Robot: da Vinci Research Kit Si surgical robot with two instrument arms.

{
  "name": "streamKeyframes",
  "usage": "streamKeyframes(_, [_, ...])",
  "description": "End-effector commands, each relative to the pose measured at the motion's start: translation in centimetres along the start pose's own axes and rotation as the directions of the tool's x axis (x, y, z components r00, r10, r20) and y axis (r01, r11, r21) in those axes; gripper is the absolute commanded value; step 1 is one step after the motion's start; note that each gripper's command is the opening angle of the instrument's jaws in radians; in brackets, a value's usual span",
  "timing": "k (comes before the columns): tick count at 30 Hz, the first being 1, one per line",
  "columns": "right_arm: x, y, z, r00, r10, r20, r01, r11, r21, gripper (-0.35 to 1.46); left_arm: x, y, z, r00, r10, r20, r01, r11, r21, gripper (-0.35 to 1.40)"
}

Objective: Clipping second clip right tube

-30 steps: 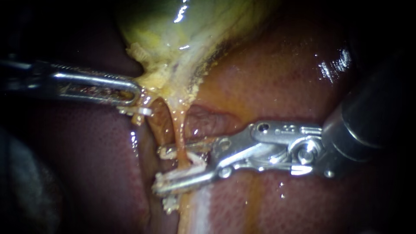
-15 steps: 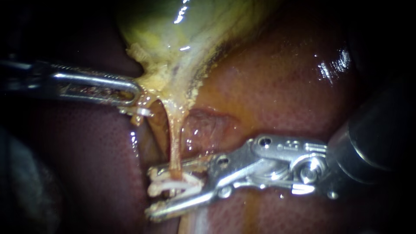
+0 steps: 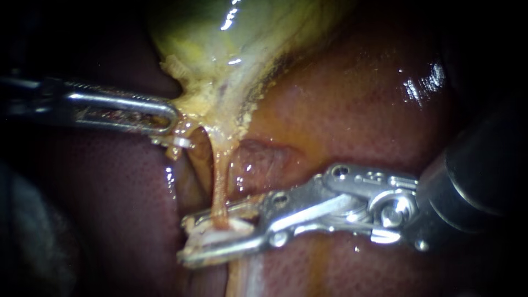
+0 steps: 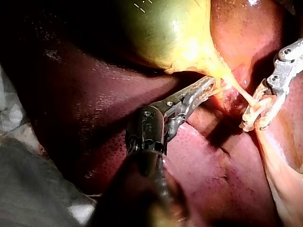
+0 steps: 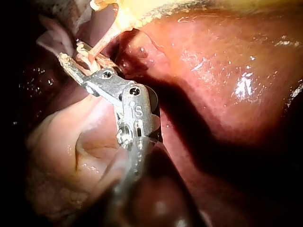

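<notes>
The clip on the tube is held between the right instrument jaws. The gallbladder is gripped between the left instrument jaws.

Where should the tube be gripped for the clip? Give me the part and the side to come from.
Grip the tube low on its thin bare stretch, coming crosswise from the right, I'd judge. It hangs taut and nearly upright below the gallbladder, so jaws straddle it squarely. The right instrument sits there, jaws not yet shut on the clip around it.
</notes>
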Motion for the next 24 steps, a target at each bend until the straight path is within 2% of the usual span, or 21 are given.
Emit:
streamKeyframes(1, [0.0,0.0,0.0,1.0,0.014,0.001,-0.014,1.0,0.001,-0.01,0.0,0.0,0.0,1.0,0.0,0.0,0.0,1.0,0.0,-0.35])
streamKeyframes(3, [-0.01,-0.01,-0.01,0.999,0.043,0.001,-0.043,0.999,-0.002,-0.09,0.0,0.0,0.0,1.0,0.0,0.0,0.0,1.0,0.0,-0.35])
streamKeyframes(9, [-0.02,-0.02,-0.04,0.998,0.061,-0.005,-0.061,0.998,-0.01,-0.35,0.0,0.0,0.0,1.0,0.0,0.0,0.0,1.0,0.0,-0.35])
streamKeyframes(24, [-0.04,-0.01,-0.09,0.997,0.072,-0.005,-0.072,0.997,-0.016,-0.35,0.0,-0.01,0.01,1.0,0.0,0.0,0.0,1.0,0.0,-0.35])
